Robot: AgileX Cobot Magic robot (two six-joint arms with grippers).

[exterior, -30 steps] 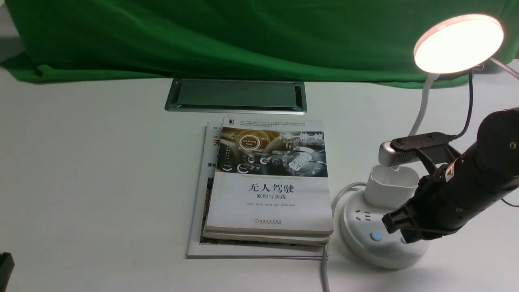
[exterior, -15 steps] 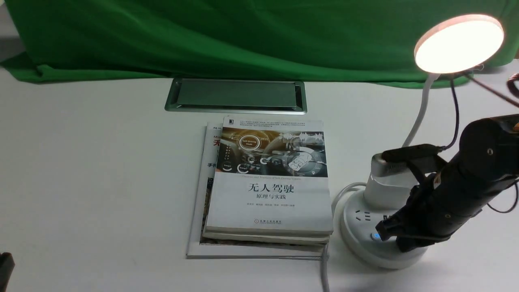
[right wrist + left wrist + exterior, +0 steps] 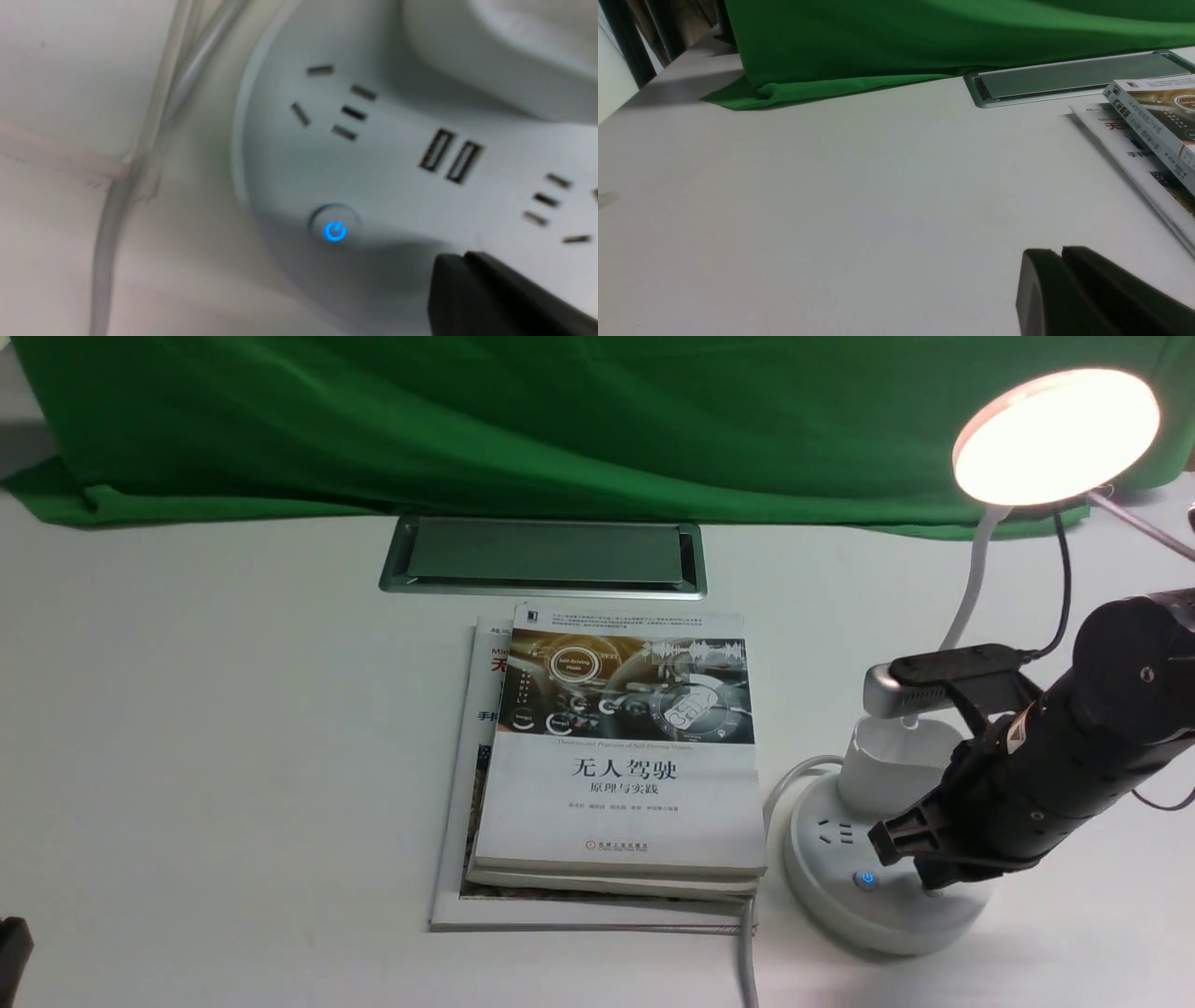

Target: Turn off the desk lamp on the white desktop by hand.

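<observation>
The desk lamp stands at the right of the white desktop. Its round head glows brightly. A blue-lit button shows on its round base. My right gripper is shut and empty. It is low over the base's front, just right of that button; contact cannot be told. In the right wrist view the shut tips hover beside the blue button and below the base's sockets. My left gripper is shut and empty, well above the bare desktop.
A stack of books lies just left of the lamp base. The lamp's grey cable runs toward the front edge between them. A silver-grey hatch sits behind the books, and green cloth covers the back. The lamp's cup holder stands behind my right gripper.
My right gripper dipped left and down onto the base by the blue button, then drew back up and to the right. The lamp head stays lit throughout. The left arm has not moved.
</observation>
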